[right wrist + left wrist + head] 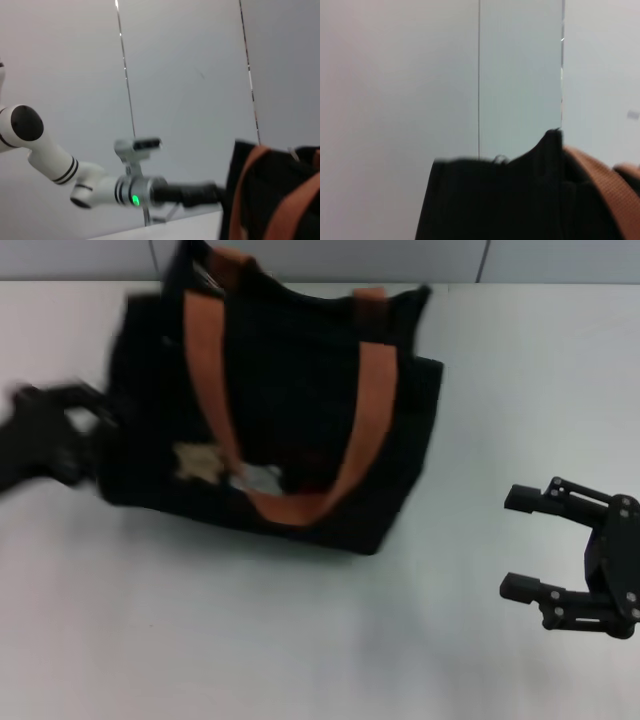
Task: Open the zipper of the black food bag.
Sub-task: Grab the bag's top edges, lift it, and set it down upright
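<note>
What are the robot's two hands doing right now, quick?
Left gripper: pressed against the bag's left side; whether it is open or shut cannot be told.
Right gripper: open, holding nothing, off to the bag's right.

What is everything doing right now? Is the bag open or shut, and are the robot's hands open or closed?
black food bag: standing on the white table; too blurred to tell if its top is zipped.
orange-brown strap: flopped down over the bag's front.
left gripper: right up against the bag's left side.
right gripper: open, holding nothing, well away from the bag on its right.
</note>
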